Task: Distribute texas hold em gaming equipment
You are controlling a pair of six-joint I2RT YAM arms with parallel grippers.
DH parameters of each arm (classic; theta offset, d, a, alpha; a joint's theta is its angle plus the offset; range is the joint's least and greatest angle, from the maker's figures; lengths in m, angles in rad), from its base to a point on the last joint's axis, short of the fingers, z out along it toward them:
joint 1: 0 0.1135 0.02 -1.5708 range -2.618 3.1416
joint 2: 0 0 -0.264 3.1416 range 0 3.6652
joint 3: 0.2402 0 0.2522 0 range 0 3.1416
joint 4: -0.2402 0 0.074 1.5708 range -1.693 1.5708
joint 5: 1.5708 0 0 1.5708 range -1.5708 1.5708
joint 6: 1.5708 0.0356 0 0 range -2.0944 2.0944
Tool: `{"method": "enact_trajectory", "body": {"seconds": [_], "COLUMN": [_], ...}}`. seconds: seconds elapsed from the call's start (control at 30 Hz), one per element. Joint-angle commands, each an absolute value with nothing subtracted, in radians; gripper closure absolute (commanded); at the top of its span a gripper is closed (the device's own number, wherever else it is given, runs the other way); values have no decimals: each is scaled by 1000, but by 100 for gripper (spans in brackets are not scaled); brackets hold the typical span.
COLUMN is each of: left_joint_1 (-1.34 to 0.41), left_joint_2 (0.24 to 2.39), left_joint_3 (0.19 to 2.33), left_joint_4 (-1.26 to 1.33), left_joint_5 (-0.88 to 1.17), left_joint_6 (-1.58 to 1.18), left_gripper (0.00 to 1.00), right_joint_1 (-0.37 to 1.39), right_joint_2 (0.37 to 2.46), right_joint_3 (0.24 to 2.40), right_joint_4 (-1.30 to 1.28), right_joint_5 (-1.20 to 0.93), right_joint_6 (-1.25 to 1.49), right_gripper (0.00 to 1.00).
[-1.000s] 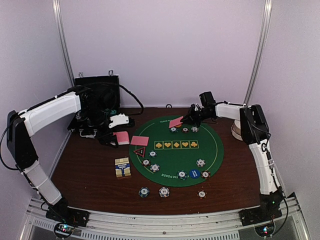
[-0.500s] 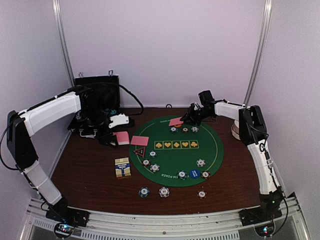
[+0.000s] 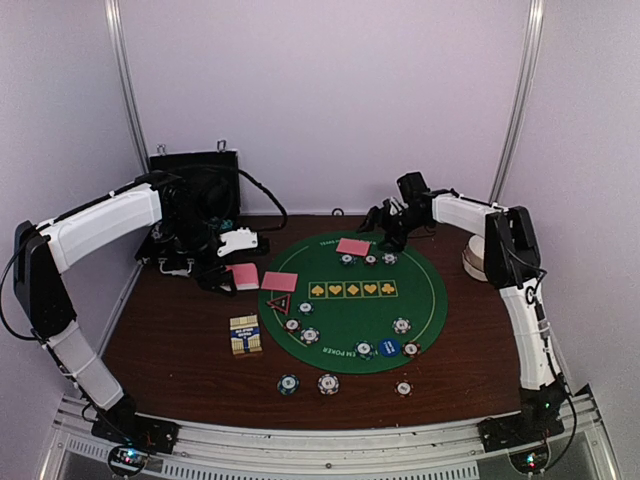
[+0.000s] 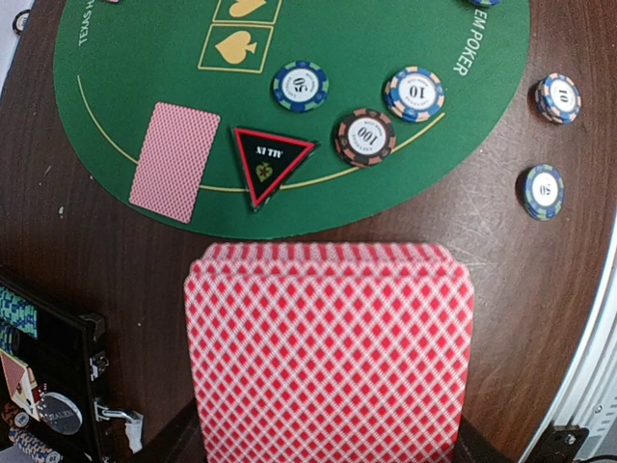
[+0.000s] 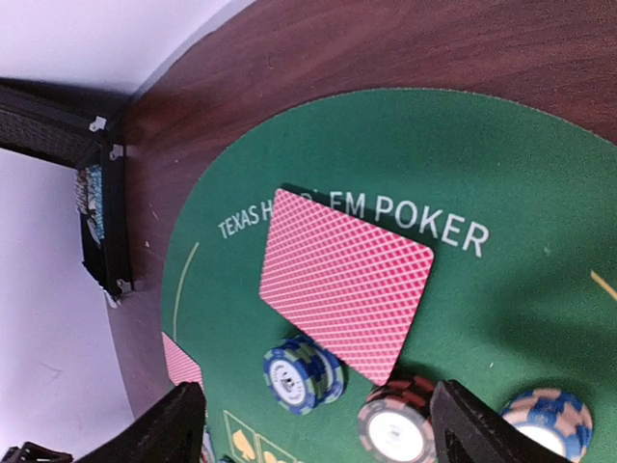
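A card (image 5: 345,282) was just dropped at the far edge of the mat (image 3: 350,315) by the opened right gripper (image 3: 388,222), completing one deal; the deck (image 4: 328,357) is gripped by the left gripper (image 3: 228,272)

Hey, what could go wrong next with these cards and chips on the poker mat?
1. The dealt card lies close against the blue chip; the open right jaws might nudge either if they pull away low.
2. The held deck looks slightly fanned in the left jaws, so a card could slip out.
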State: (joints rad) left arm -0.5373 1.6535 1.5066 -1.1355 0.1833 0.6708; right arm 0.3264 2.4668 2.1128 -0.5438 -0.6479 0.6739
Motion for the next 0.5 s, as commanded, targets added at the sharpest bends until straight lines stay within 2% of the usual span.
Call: {"method": "enact_trajectory", "body": {"seconds": [0.0, 0.2, 0.33, 0.47], "left_joint_1": [-531, -531, -531, -531], "left_joint_2": [1626, 1623, 1620, 1614], "left_joint_3": [1524, 1535, 1539, 1537], "left_joint_4": [-1137, -1137, -1137, -1137], "left_joint_5": [207, 208, 213, 214], "left_joint_6": [676, 666, 662, 659], "left_gripper": [100, 100, 100, 100], "right_joint_1": [351, 413, 489, 573], "right_joint_2": [2321, 2154, 1975, 1856], "right_joint_3": [2101, 1958, 1620, 1394], "right_joint_4": [-580, -527, -211, -40], "right_joint_5": [-581, -592, -641, -614], "right_joint_6": [626, 632, 774, 906], "right_gripper": [3, 1, 1, 1]}}
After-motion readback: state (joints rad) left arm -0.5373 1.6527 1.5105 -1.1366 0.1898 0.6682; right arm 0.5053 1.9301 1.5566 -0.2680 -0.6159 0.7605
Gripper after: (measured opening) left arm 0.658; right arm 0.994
